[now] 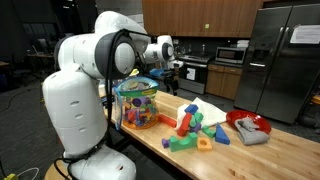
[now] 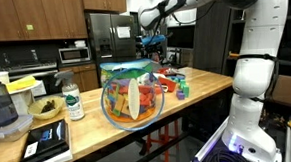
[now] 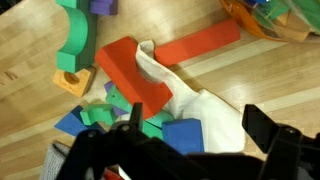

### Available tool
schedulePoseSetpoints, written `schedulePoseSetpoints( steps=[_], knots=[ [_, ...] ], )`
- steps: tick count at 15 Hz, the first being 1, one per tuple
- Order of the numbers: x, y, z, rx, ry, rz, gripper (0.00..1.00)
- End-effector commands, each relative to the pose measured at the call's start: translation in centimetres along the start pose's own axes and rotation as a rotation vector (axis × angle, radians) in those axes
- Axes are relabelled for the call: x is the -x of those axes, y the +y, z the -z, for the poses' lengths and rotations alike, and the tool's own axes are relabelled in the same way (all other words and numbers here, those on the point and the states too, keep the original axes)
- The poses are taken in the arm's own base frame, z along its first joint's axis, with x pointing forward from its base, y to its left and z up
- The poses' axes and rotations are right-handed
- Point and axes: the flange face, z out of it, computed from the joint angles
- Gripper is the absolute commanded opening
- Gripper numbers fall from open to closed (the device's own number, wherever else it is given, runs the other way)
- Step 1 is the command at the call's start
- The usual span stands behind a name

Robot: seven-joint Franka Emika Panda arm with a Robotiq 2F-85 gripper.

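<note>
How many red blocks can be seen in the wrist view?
2. One wide block lies left of the white cloth; one long bar lies above it. Others may hide under the cloth.

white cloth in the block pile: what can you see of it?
The white cloth looks like soft fabric, crumpled and folded, lying on the wooden table below the open gripper. A red block lies against one edge, a blue block against its lower side, and a long red plank near its upper end.
</note>
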Motion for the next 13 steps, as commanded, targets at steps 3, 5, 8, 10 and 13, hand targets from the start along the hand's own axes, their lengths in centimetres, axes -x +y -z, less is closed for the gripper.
schedulePoseSetpoints(
  steps=[3, 5, 8, 10, 13],
  knots=[
    [0.7, 2.4, -0.5, -0.003, 0.034, -0.058, 1.00],
    [0.8, 2.5, -0.7, 0.009, 0.035, -0.074, 1.00],
    [0.9, 2.5, -0.8, 0.025, 0.027, -0.126, 1.00],
    [0.5, 1.7, -1.2, 0.018, 0.013, -0.084, 1.00],
    [0.5, 1.5, -1.5, 0.021, 0.010, -0.080, 1.00]
  ],
)
